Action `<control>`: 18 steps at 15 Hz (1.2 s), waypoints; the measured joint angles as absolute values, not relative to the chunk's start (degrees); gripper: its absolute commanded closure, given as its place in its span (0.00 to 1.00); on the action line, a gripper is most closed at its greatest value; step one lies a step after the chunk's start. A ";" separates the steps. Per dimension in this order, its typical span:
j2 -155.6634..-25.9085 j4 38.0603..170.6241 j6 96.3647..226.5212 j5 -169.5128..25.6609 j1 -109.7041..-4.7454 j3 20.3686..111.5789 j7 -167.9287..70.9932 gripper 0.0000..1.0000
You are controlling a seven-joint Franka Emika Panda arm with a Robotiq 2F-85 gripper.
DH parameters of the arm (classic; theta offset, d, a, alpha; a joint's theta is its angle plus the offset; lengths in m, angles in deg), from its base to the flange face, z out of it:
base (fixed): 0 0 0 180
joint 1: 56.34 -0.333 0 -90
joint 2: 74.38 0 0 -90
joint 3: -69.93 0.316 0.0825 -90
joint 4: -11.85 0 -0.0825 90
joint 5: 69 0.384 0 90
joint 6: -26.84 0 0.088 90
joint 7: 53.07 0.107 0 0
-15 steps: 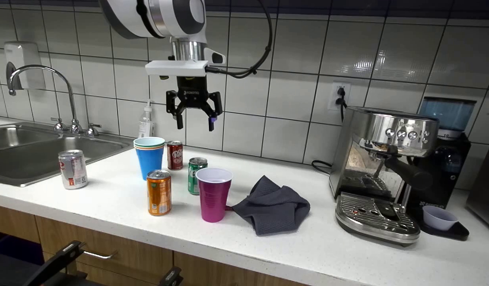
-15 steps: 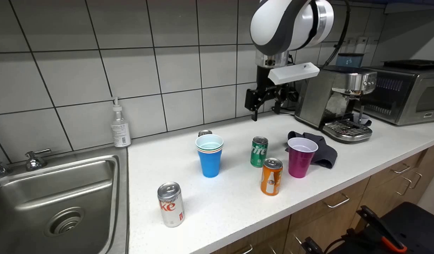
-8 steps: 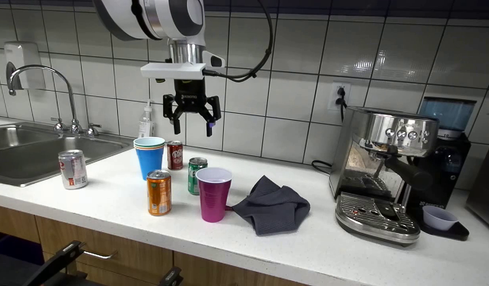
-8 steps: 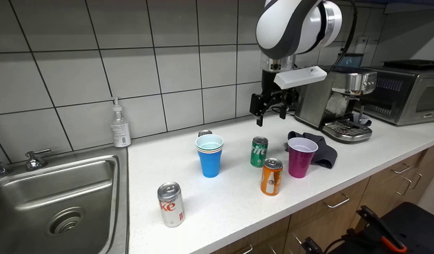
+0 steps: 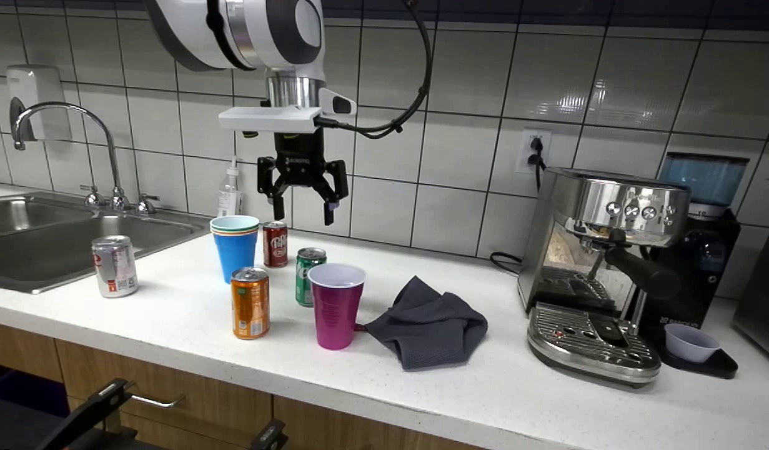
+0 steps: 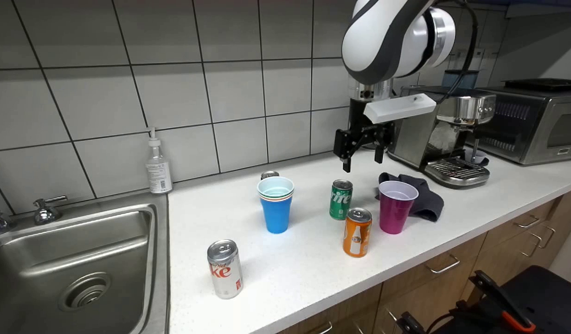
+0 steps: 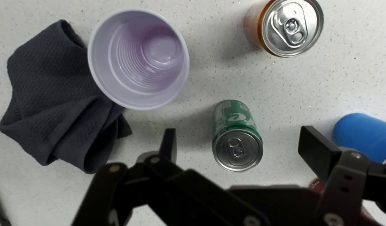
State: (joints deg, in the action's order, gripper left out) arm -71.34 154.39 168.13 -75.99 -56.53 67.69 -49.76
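The hand (image 5: 303, 215), marked "ROBOTIQ", is above the bench (image 6: 285, 278) with its two fingers (image 5: 328, 214) spread wide apart. Four cans stand upright below it. The green can (image 6: 341, 199) is beneath the hand, showing between the fingers in the wrist view but clear of both; its long axis is vertical, tab end up, and "rite" can be read on it in an exterior view. From the hand, the orange can (image 6: 358, 232) stands toward the bench's front edge, the silver can (image 6: 226, 273), lettered "ke", well off toward the sink (image 6: 160, 260), and the red can (image 5: 275, 245), with a large "P", toward the wall (image 6: 239, 144). One magenta cup (image 6: 396, 211) and one dark cloth (image 7: 48, 94) are on the hand's side away from the sink; one stack of nested cups (image 6: 277, 217), blue outside, is sinkward.
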 measured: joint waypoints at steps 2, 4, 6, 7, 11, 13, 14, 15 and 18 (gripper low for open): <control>-71.34 154.53 168.13 -76.04 -56.16 67.68 -48.96 0.00; -71.34 154.69 168.12 -76.29 -55.77 67.64 -48.36 0.00; -71.34 154.95 168.12 -77.17 -55.36 67.52 -47.58 0.00; -71.34 155.14 168.12 -77.74 -55.16 67.42 -47.13 0.00; -71.35 156.02 168.12 -78.19 -54.62 67.00 -46.45 0.00; -71.38 156.43 168.19 -78.17 -54.51 66.91 -46.30 0.00; -71.44 156.62 168.25 -78.16 -54.48 66.89 -46.22 0.00; -71.53 156.81 168.29 -78.15 -54.46 66.86 -46.08 0.00; -71.85 157.18 168.37 -78.15 -54.42 66.76 -45.32 0.00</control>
